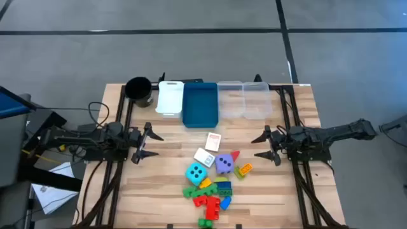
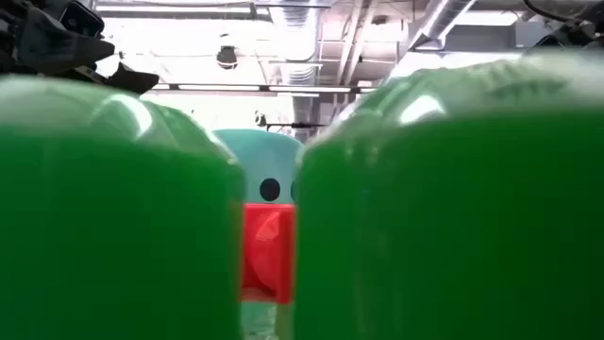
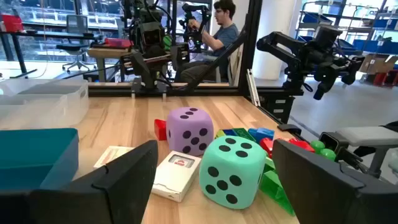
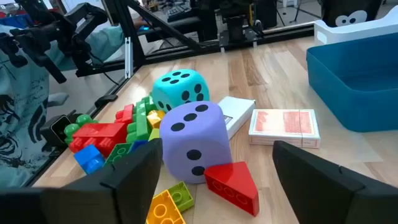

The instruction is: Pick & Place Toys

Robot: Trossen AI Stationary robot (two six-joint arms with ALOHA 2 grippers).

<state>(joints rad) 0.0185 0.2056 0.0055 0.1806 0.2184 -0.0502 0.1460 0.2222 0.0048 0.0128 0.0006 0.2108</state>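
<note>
Bench (image 1: 152, 197): wooden top, carrying everything; a row of trays is sitting along the far edge, the toys are lying in a loose heap near the front middle.
Trays: white tray (image 1: 170, 97), blue tray (image 1: 200, 104) and clear tray (image 1: 243, 100) are standing side by side; none appears to be holding a toy, so the sorting looks not yet begun.
Left claw (image 1: 141, 142): hovering left of the heap with fingers spread, gripping nothing, pointing toward the toys.
Right claw (image 1: 268, 145): hovering right of the heap, also spread and empty, facing inward.
Dice: cyan die (image 1: 196, 172) is resting beside the brick pile; lavender die (image 1: 224, 163) is sitting just to its right, touching a red wedge brick (image 4: 231, 185).
Card packs: one pack (image 1: 213, 141) is lying nearest the blue tray, a second pack (image 1: 203, 156) just in front of it.
Bricks (image 1: 213, 194): red, green, yellow and blue pieces are bunching at the front of the heap.
Step in hand: approach, before any first pick.
Next move: probably one claw descending over an outlying toy; the lavender die is looking the easiest for the right claw, needing a wide spread and a clear drop past the wedge.
</note>
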